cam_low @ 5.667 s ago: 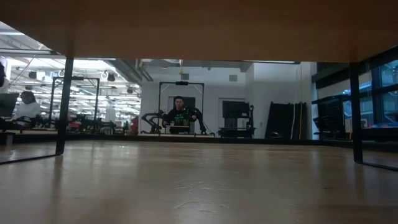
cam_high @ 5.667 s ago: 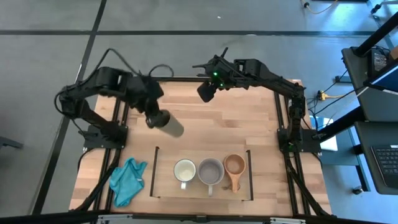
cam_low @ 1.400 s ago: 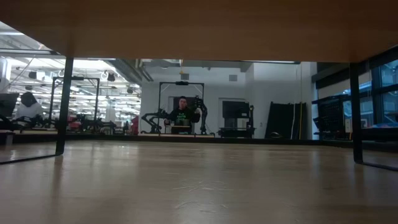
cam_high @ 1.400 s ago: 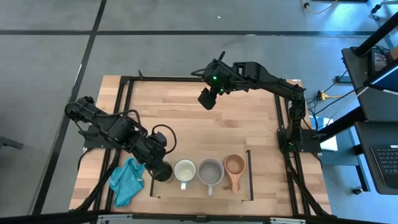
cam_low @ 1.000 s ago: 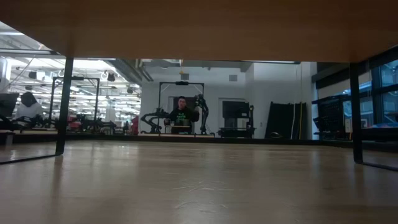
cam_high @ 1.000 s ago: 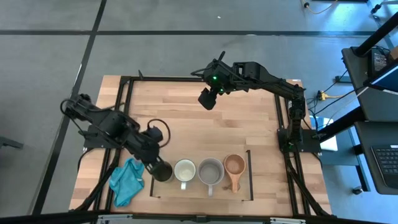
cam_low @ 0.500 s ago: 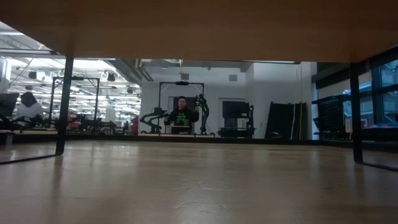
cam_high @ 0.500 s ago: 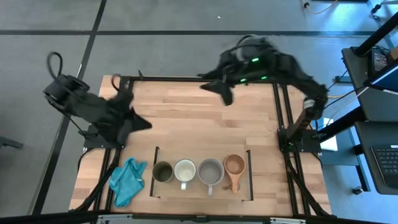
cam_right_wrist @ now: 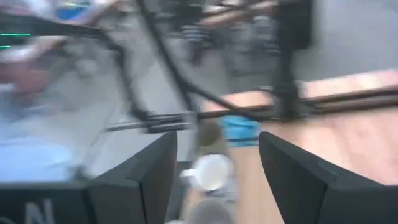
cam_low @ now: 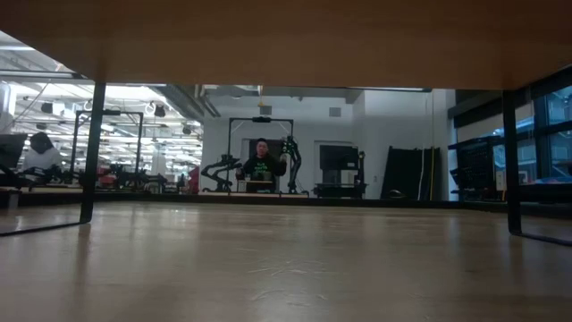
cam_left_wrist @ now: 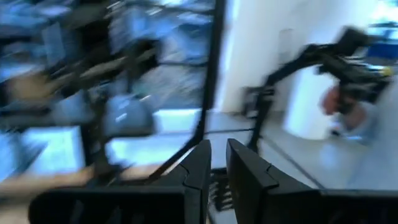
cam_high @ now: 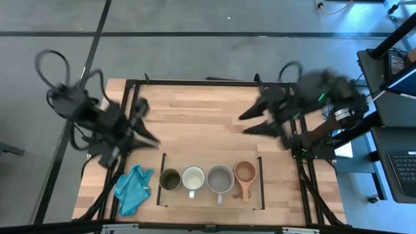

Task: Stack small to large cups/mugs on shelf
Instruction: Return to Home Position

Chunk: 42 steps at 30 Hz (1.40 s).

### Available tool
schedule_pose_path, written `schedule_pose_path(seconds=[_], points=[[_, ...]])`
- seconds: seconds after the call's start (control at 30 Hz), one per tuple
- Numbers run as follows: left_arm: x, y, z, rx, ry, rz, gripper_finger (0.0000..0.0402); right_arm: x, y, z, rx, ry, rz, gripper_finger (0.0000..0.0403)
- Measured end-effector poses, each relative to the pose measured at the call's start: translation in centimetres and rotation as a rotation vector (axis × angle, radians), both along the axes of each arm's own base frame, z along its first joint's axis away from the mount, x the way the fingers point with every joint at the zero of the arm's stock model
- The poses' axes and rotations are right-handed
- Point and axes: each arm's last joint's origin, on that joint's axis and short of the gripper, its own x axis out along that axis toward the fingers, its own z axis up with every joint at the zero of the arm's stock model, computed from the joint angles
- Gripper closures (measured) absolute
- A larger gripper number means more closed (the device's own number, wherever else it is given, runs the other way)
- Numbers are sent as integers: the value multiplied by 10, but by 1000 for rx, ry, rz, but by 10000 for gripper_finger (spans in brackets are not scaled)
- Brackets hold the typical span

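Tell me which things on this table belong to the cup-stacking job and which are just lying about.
Job: dark olive-green cup, white mug, grey mug, wooden long-handled cup, all in a row on the shelf; left gripper and right gripper, both clear of the shelf, holding nothing.
Lying about: teal cloth, beside the shelf on the tabletop.

1 shelf (cam_high: 209, 162) carries 1 dark olive cup (cam_high: 169, 179), 1 white mug (cam_high: 193, 177), 1 grey mug (cam_high: 220, 177) and 1 wooden long-handled cup (cam_high: 245, 172), 4 in a row. Just beside the shelf lies 1 teal cloth (cam_high: 133, 188); 1 table (cam_high: 208, 120) bears everything.
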Motion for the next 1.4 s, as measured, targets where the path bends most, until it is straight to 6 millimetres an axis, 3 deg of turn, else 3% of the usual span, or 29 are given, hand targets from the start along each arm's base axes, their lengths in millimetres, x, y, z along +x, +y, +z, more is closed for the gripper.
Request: schedule_pose_path(seconds=[0.07, 0.13, 0.23, 0.3, 0.43, 0.57, 0.67, 0.87, 1.07, 1.4], points=[[12, -7, -13, 24, -90, -90, 357, 15, 18, -13, -42, 6, -93, 175], [21, -5, -26, 15, -223, -186, 357, 34, 35, -22, -65, -81, -75, 175], [23, 14, -55, -38, -374, -301, 357, 53, 50, -33, -38, -270, 65, 175], [18, 31, -75, -72, -432, -343, 357, 56, 46, -48, -13, -251, 99, 175], [-10, 57, -102, -59, -472, -343, 357, 33, 29, -71, 10, -183, -47, 175], [-47, 74, -115, 13, -474, -301, 357, -27, 10, -73, 30, -288, -107, 175], [-75, 84, -129, -2, -380, -125, 357, -60, -1, -88, 37, -384, -124, 175], [-108, 88, -153, -32, -408, -2, 357, -92, -10, -133, 21, -533, -123, 175], [-105, 91, -197, -57, -444, 73, 357, -92, -10, -190, 20, -581, -126, 175], [-81, 93, -262, -146, -501, 115, 357, -96, -11, -236, 70, -649, -134, 175]])
